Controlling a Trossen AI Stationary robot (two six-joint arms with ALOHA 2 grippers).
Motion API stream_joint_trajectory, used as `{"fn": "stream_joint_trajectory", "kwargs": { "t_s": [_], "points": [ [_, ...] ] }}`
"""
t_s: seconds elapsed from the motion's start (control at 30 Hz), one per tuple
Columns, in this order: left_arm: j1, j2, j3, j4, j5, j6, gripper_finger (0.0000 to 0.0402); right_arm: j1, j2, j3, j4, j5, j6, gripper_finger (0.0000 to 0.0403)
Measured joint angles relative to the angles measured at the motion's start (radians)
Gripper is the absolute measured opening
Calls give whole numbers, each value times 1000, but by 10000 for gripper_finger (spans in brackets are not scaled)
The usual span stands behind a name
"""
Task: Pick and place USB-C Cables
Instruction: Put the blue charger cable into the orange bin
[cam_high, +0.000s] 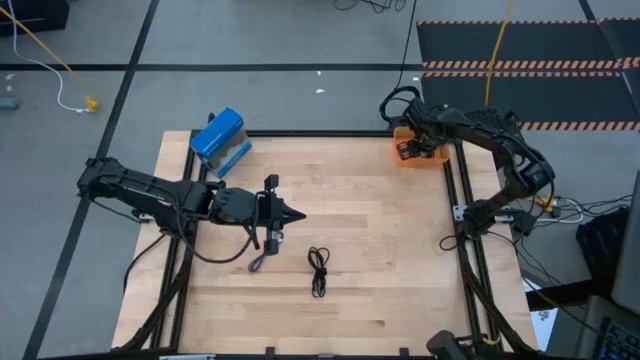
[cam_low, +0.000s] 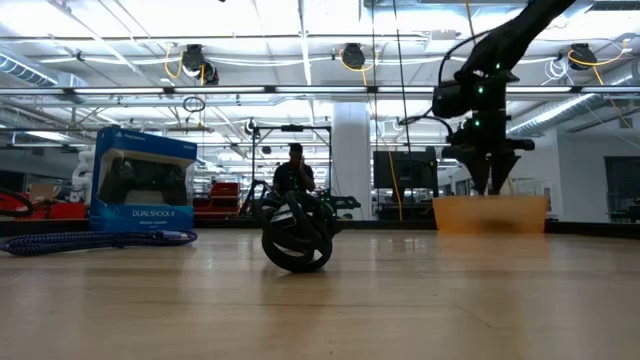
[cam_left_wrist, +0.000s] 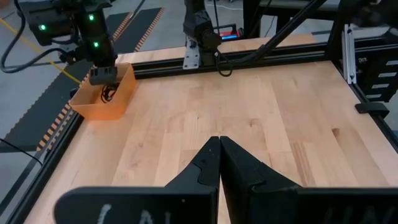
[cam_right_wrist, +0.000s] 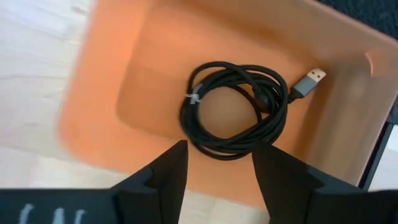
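Right gripper hangs over your orange bin at the table's far right corner, fingers apart, nothing between them. Under it the coiled cable lies in the bin, a black ring with one silver plug sticking out. Your left gripper, fingers together, sits mid-table; the folded cable and purple cable lie toward the near edge, with bare wood around them.

Wood, plastic and cable finishes

The table is showing pale, smooth wood grain; the orange bin is looking like matt plastic, and the coiled cable is gleaming faintly, its plug metallic.
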Motion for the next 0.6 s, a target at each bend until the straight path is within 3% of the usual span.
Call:
{"fn": "stream_joint_trajectory", "kwargs": {
  "t_s": [0.23,0.6],
  "points": [
    [0,0,0,0,0,0,10,125,-157,-1,-17,-47,19,174],
    [0,3,0,-14,0,-49,10,521,-417,-165,125,-48,115,174]
  ]
}}
